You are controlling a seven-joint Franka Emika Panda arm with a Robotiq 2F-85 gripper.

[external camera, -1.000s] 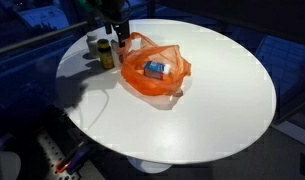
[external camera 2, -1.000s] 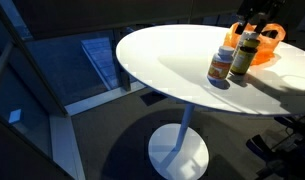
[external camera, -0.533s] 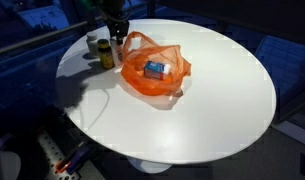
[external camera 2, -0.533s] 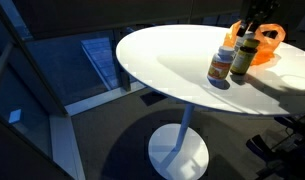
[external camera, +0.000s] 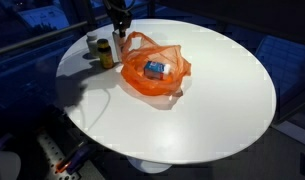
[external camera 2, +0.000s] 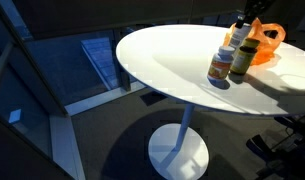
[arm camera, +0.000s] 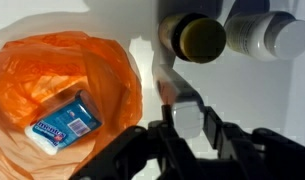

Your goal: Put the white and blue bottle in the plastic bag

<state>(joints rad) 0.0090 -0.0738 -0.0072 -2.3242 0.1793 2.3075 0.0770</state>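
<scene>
My gripper [arm camera: 189, 112] is shut on the white and blue bottle [arm camera: 188, 122], which shows as a pale body between the black fingers. In both exterior views the gripper [external camera: 119, 27] [external camera 2: 248, 14] hangs over the table's far edge with the bottle [external camera: 117, 40] [external camera 2: 235, 32] under it. The bottle sits just beside the orange plastic bag [external camera: 152, 68] [arm camera: 52, 75]. The bag lies open on the table, partly seen in an exterior view [external camera 2: 269, 38]. A blue and white packet [arm camera: 67, 121] [external camera: 156, 69] lies inside it.
Two more bottles stand close by: one with a dark cap [arm camera: 197, 37] [external camera: 105, 53] [external camera 2: 242, 58] and one with a white cap [arm camera: 268, 35] [external camera: 92, 45] [external camera 2: 221, 66]. The round white table [external camera: 212, 110] [external camera 2: 172, 60] stands on a pedestal.
The jaws have gone from open to shut on the bottle. The gripper has risen a little beside the bag.
</scene>
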